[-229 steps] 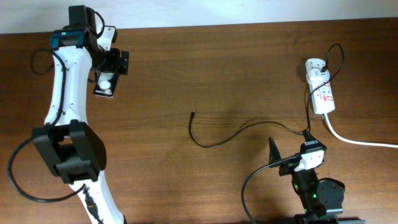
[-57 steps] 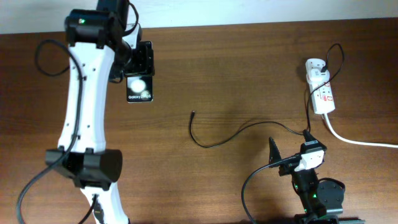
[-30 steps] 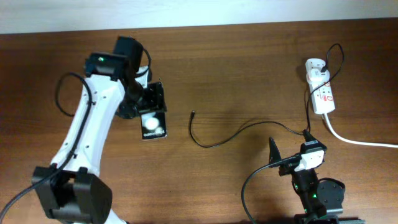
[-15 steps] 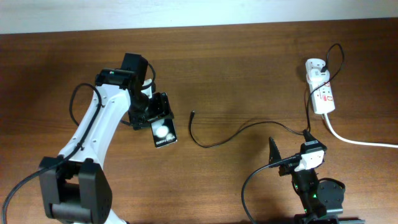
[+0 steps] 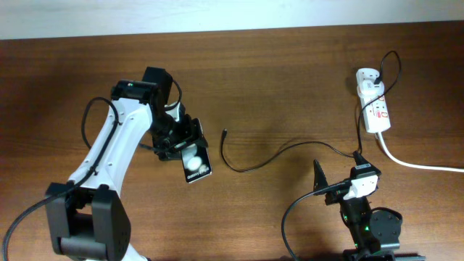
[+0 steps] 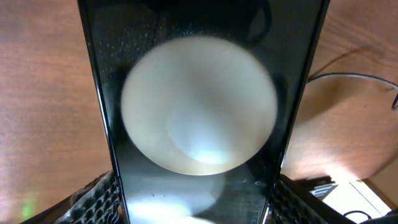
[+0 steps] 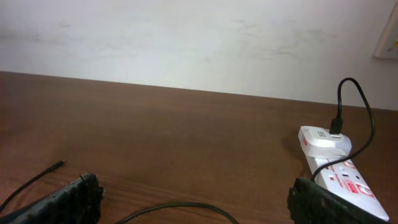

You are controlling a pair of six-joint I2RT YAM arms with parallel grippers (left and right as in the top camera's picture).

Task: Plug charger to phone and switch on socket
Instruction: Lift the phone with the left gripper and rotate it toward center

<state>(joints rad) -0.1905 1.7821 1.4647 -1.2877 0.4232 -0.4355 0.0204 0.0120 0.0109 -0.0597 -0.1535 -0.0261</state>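
Observation:
The phone (image 5: 196,166), a black slab with a white round spot, is in my left gripper (image 5: 181,145), which is shut on it just left of the table's middle. In the left wrist view the phone (image 6: 199,112) fills the frame between the two pads (image 6: 93,199). The charger (image 5: 250,165) is a thin black cable; its connector tip (image 5: 225,133) lies a little right of the phone. The cable runs right and up to the white adapter on the socket (image 5: 377,112). My right gripper (image 5: 339,177) stands open at the near edge, with the cable (image 7: 174,208) and socket (image 7: 339,177) ahead.
The socket's thick white cord (image 5: 417,165) trails off the right edge. A pale wall (image 7: 199,37) runs behind the far table edge. Bare brown tabletop (image 5: 290,80) lies between the phone and the socket.
My left arm has carried the phone from the far left corner toward the middle and nearer the front, ending close to the cable's tip. The right arm, cable and socket have not moved.

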